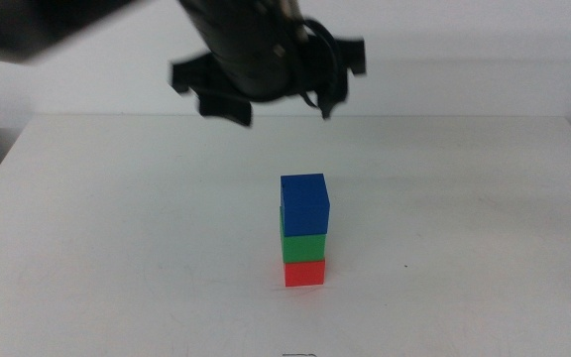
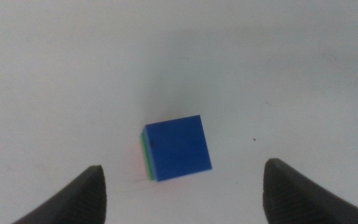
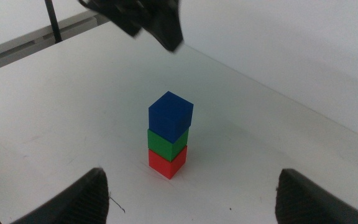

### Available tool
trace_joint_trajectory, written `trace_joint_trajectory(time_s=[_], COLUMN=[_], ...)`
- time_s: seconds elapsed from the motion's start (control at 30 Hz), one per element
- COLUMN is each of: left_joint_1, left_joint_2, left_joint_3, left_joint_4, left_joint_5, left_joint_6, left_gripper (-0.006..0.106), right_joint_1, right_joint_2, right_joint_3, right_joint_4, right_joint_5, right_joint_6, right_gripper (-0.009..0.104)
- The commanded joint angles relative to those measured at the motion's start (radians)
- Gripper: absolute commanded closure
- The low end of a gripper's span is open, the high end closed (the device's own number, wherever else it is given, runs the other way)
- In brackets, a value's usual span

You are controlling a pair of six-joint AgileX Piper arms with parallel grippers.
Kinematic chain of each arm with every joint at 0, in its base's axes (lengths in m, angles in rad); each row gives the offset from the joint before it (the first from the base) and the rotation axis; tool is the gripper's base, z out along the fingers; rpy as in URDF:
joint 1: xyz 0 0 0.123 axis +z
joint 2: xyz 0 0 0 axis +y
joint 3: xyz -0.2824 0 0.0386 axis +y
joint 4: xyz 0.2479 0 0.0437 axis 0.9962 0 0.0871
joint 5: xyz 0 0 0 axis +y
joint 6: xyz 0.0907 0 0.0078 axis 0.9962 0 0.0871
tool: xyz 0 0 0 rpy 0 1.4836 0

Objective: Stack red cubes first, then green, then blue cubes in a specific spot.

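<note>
In the middle view we see a three-cube tower standing on the plain matte white bench [image 1: 117,218], roughly midway between its left and right edges and nearer the front edge than the back. The small matte bright-red cube [image 1: 304,272] sits at the bottom, touching the bench; the matte green cube [image 1: 303,246] of the same size rests on it, and the matte dark-blue cube [image 1: 304,204] tops the stack, turned a little off square from the two below. The left gripper [image 1: 266,104], dark and blurred, hangs in the air above the tower, toward the back edge, clear of all three cubes, with its two jaws spread apart and nothing between them.

In the left wrist view we look almost straight down. The blue cube's top face fills the middle, with a thin strip of green showing along one side. The left gripper's jaws stand wide on either side, released and touching nothing.

In the right wrist view we see the whole tower from the side, upright on the bench. The right gripper [image 3: 188,196] waits well back from it, its jaws parted wide and empty.
</note>
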State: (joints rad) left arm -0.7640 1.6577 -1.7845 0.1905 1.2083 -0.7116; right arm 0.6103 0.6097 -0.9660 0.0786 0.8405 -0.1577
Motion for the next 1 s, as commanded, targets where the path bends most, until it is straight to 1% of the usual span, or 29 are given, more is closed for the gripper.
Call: trace_joint_trajectory(time_s=[0.0,0.13,0.2,0.3,0.37,0.43,0.6,0.7,0.8,0.97], left_joint_1=[-0.001,0.0,0.0,0.0,0.022,0.086,0.308,0.402,0.439,0.438], left_joint_2=[-0.108,-0.193,-0.237,-0.315,-0.37,-0.428,-0.596,-0.677,-0.741,-0.798], left_joint_3=[-0.028,-0.028,-0.026,-0.014,0.008,0.033,0.13,0.195,0.242,0.262], left_joint_4=[0.02,0.064,0.117,0.173,0.18,0.14,-0.003,-0.04,-0.059,-0.059], left_joint_5=[-0.013,0.037,0.078,0.108,0.106,0.105,0.082,0.07,0.039,0.009], left_joint_6=[0.059,0.197,0.248,0.327,0.377,0.418,0.576,0.639,0.641,0.586], left_gripper=[0.017,0.013,0.01,0.01,0.01,0.01,0.01,0.01,0.01,0.01], right_joint_1=[-0.007,-0.007,-0.007,-0.007,-0.007,-0.007,-0.007,-0.007,-0.007,-0.007], right_joint_2=[0.005,0.005,0.005,0.005,0.005,0.005,0.005,0.005,0.005,0.005], right_joint_3=[-0.023,-0.023,-0.023,-0.023,-0.023,-0.023,-0.023,-0.023,-0.023,-0.023], right_joint_4=[-0.006,-0.006,-0.006,-0.006,-0.006,-0.006,-0.006,-0.006,-0.006,-0.006], right_joint_5=[-0.073,-0.073,-0.073,-0.073,-0.073,-0.073,-0.073,-0.073,-0.073,-0.073], right_joint_6=[-0.009,-0.009,-0.009,-0.009,-0.009,-0.009,-0.009,-0.009,-0.009,-0.009], right_gripper=[0.003,0.003,0.003,0.003,0.003,0.003,0.003,0.003,0.003,0.003])
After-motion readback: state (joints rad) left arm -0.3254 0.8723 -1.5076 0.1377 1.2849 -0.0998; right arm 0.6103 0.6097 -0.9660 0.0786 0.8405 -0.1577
